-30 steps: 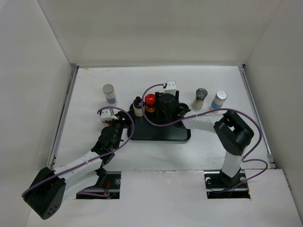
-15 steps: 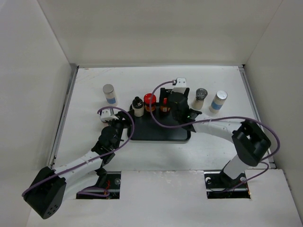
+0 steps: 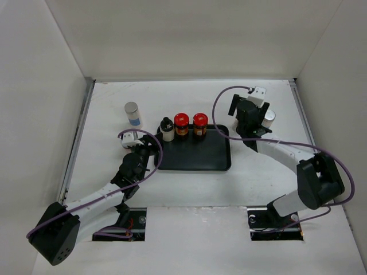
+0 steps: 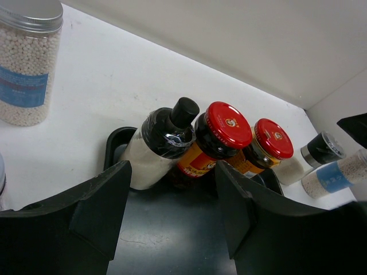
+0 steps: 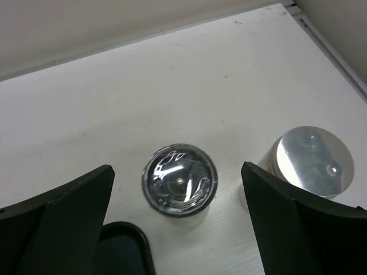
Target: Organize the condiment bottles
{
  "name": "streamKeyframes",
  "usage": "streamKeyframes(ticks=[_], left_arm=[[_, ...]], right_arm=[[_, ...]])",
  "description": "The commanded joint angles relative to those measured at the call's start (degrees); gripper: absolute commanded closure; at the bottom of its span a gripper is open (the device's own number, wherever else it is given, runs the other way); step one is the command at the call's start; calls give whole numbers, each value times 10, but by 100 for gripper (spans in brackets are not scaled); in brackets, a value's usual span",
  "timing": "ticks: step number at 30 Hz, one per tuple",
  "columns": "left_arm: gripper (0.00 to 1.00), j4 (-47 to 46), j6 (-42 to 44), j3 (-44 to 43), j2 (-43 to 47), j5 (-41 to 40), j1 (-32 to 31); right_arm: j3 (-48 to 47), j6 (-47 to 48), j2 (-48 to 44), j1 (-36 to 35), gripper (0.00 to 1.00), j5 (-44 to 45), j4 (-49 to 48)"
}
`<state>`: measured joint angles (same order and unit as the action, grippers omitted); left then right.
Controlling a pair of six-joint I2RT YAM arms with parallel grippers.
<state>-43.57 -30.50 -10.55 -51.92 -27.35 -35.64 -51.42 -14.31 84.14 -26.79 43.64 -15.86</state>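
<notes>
Silver-capped jar (image 3: 132, 113) is standing off the tray (image 3: 195, 156), at its ten o'clock. The left fingers (image 4: 97, 212), partly spread and empty, are hovering over its nine o'clock edge. The right fingers (image 5: 63, 212), spread wide, are hanging over the grey-lidded jar (image 5: 179, 180) at two o'clock. Descending could topple the second silver-capped jar (image 5: 312, 160), which is crowding its three o'clock side.

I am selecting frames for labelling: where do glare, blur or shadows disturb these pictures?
Right wrist: strong glare on the silver lid and the grey lid. Left wrist: red lids sharp, near pincer fingers featureless black. Top external: even light, soft shadows.
</notes>
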Motion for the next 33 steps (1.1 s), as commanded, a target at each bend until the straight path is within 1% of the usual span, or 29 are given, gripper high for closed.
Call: streamKeyframes(ticks=[1,6,12,16,19,21,23,25,29,33], left_arm=[[41,-31,-6,1,2,5,4],[41,-31,-5,0,2,3,-3],[41,-31,-5,0,4,3,-1],[41,-31,-6,-1,-5,6,4],[41,-31,-4,-1,1,3,-2],[41,-31,-6,0,-5,3,5],[41,-30,-6,-1,-5,6,4],[41,-31,-5,-1,1,4,-1],[41,-31,-7,0,-5,5,5],[41,-32,-6,-2,-6,2,-1]], right_arm=[[-39,10,13,24,0,-8,30],[-60,-9,47,54,0,-64,40],[-68,-30,76,60,1,-101,37],[-74,-34,95,58,9,-115,37],[-75,-35,96,58,23,-108,40],[-75,-35,90,58,35,-99,42],[-67,-33,73,57,43,-81,32],[-55,-23,48,38,46,-64,18],[-40,-2,5,-4,46,-50,7],[-31,-5,-9,-44,46,-50,1]])
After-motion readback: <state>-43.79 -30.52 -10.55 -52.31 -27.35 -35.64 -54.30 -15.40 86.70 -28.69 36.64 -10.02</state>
